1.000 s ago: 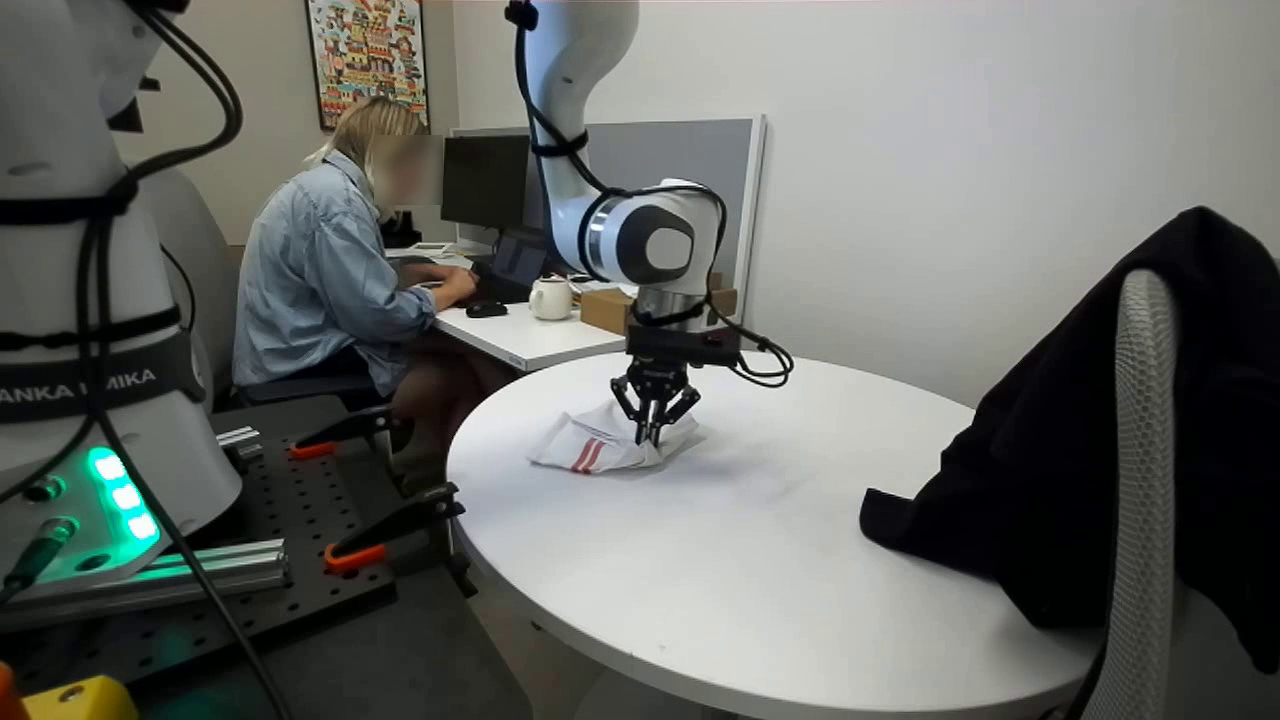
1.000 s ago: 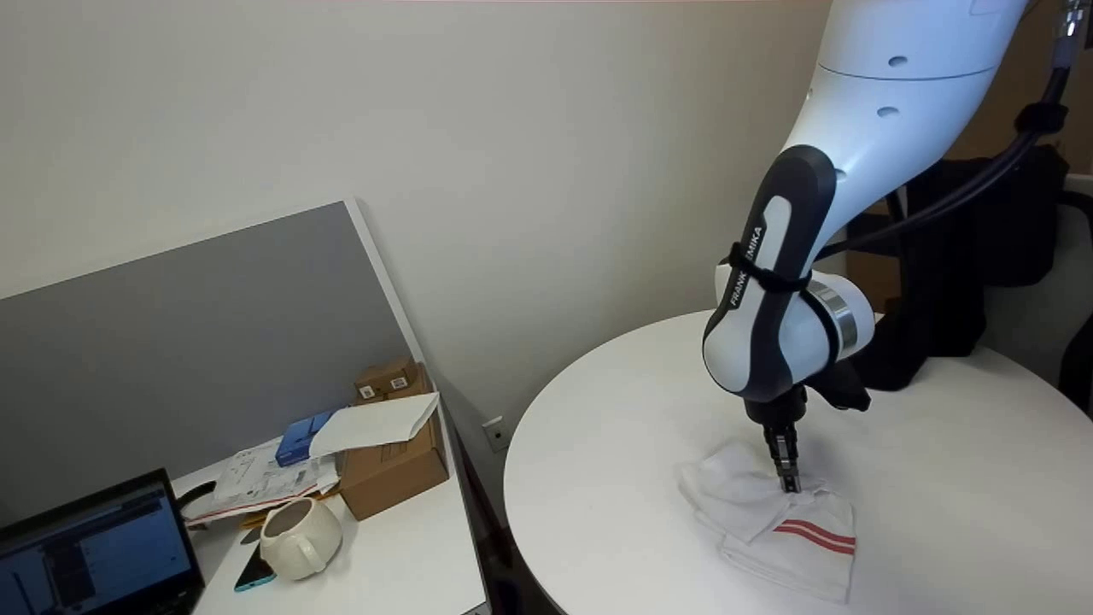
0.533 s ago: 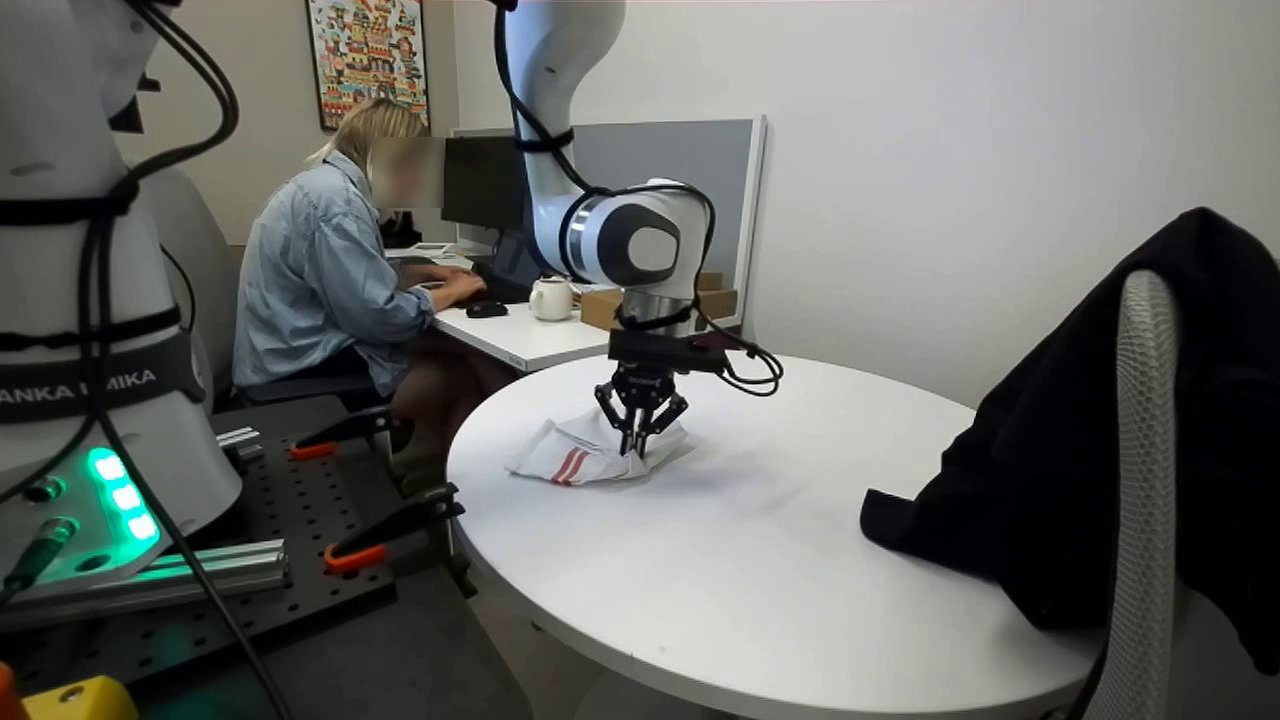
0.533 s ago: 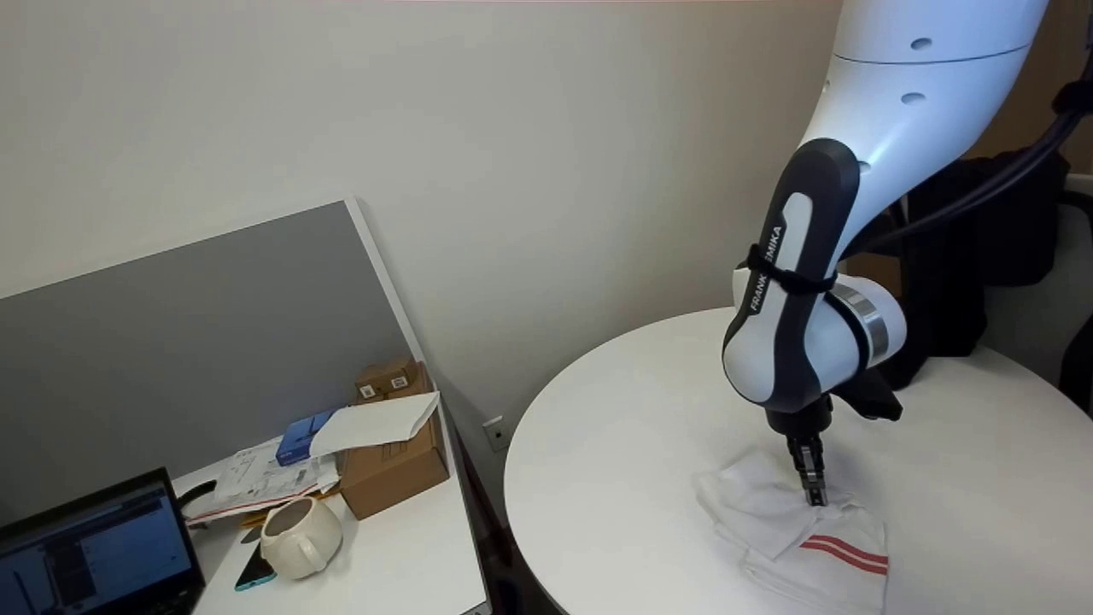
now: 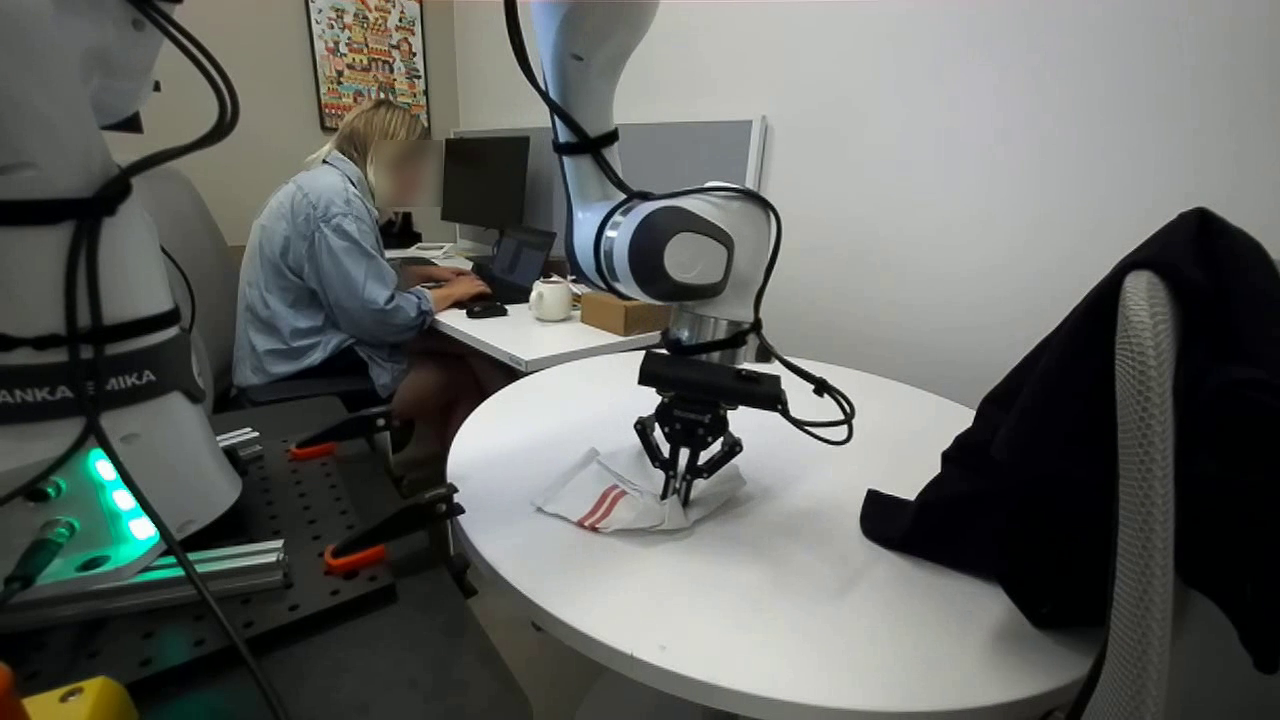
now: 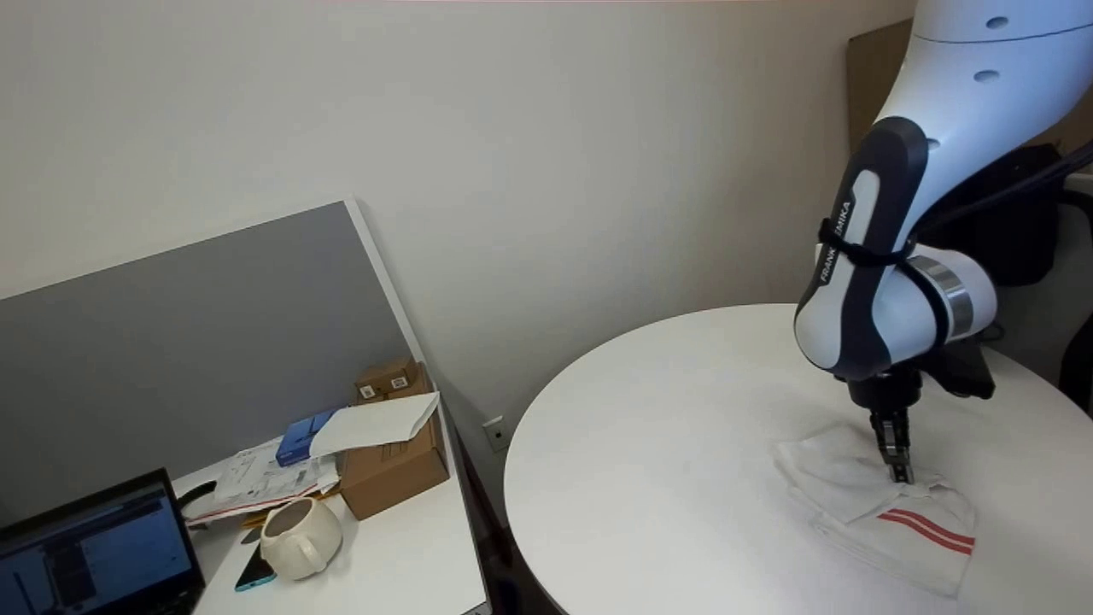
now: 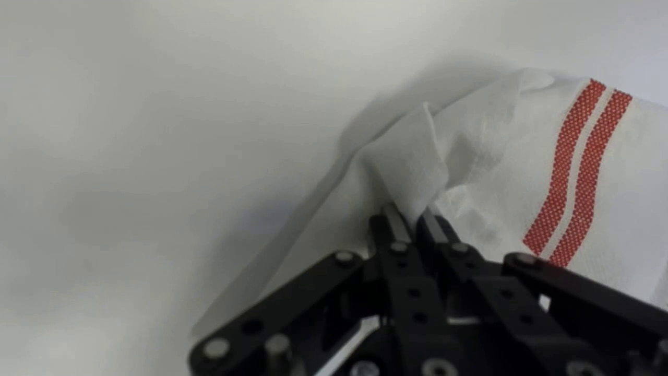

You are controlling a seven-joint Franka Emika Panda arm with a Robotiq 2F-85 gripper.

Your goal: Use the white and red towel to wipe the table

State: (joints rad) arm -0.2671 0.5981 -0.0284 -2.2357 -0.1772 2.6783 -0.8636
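Observation:
The white towel with red stripes (image 5: 605, 505) lies crumpled and spread on the white round table (image 5: 760, 610). It shows in both exterior views (image 6: 897, 547), and its stripes lie right of the fingers in the wrist view (image 7: 600, 172). My gripper (image 5: 677, 494) points down over the towel's edge, with its tips at the table's height. In the wrist view the gripper (image 7: 412, 219) has its fingers close together with a pinched fold of towel between them. The fold's lower end is hidden between the fingers. The rest of the towel rests flat around the gripper.
A chair with a black garment (image 5: 1050, 450) over it stands at the table's edge. A desk (image 5: 530, 345) with a mug (image 5: 551, 299), a cardboard box (image 5: 622, 313) and a laptop (image 6: 94, 555) adjoins the table. A person (image 5: 320, 260) sits at the desk.
My gripper has dragged the towel across the table. Both end farther right in both exterior views, after a short shift left in an exterior view. The fingers stay shut on the fold.

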